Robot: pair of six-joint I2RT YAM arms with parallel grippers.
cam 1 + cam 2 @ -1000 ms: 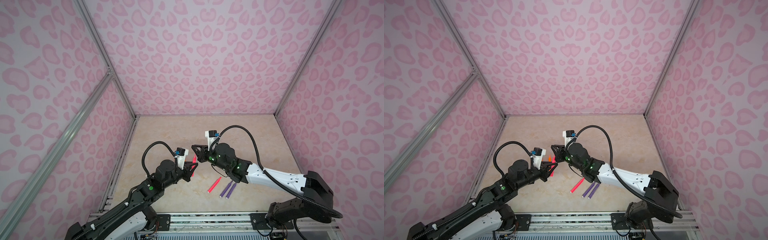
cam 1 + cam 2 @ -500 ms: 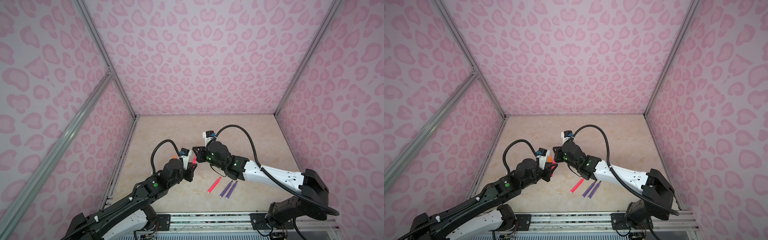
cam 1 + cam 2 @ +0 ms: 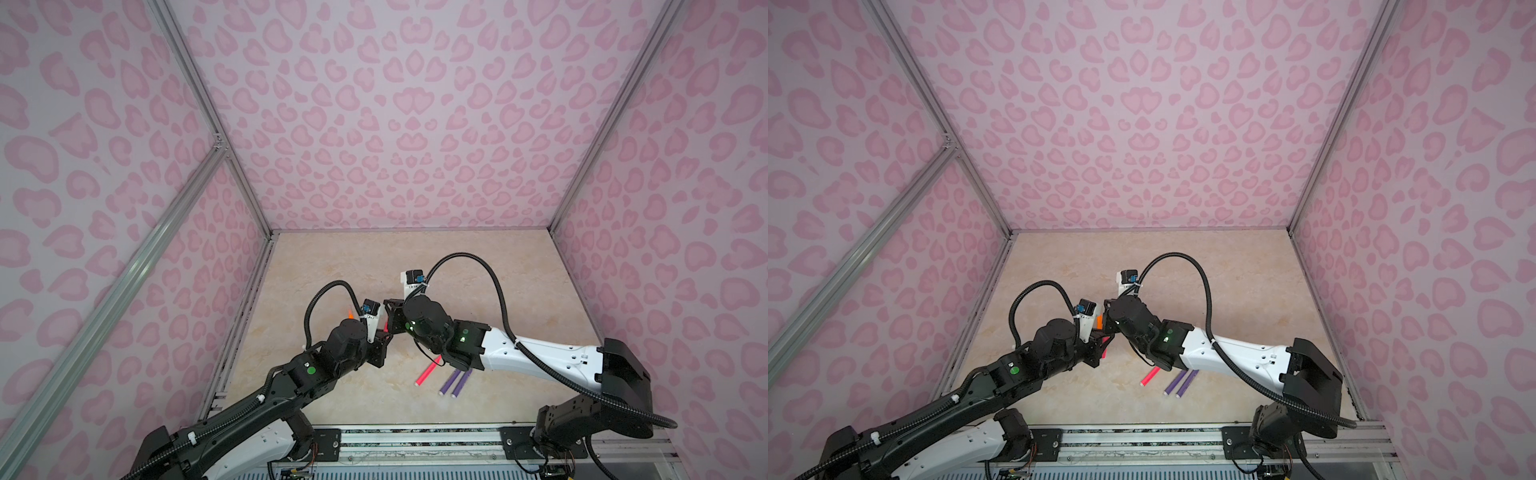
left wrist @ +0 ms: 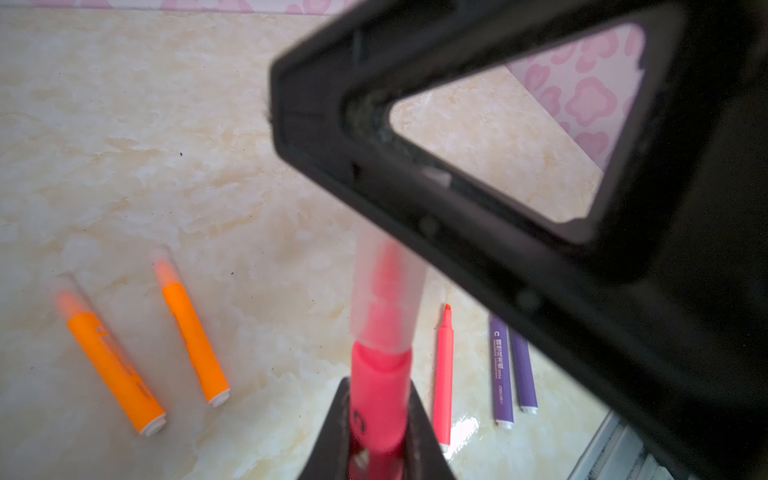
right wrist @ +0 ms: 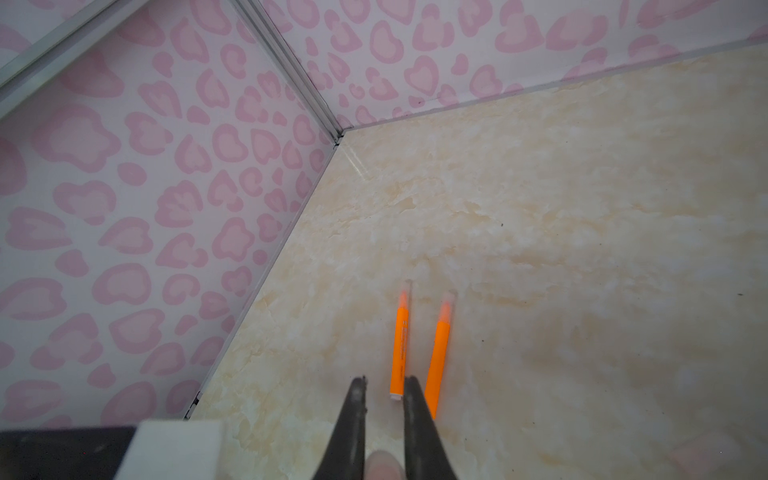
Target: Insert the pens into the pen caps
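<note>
While left gripper [image 4: 380, 401] clamps pink pen [image 4: 380, 370], tip points into cap [image 4: 386, 291] right gripper [image 5: 385, 386] pinches.

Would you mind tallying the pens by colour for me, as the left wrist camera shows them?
Orange pens: 2
Pink pens: 2
Purple pens: 2
Total: 6

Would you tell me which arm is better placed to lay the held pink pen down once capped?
Left, probably: the left gripper clamps the pink pen by its barrel; the right gripper pinches only the clear cap over its tip.
</note>
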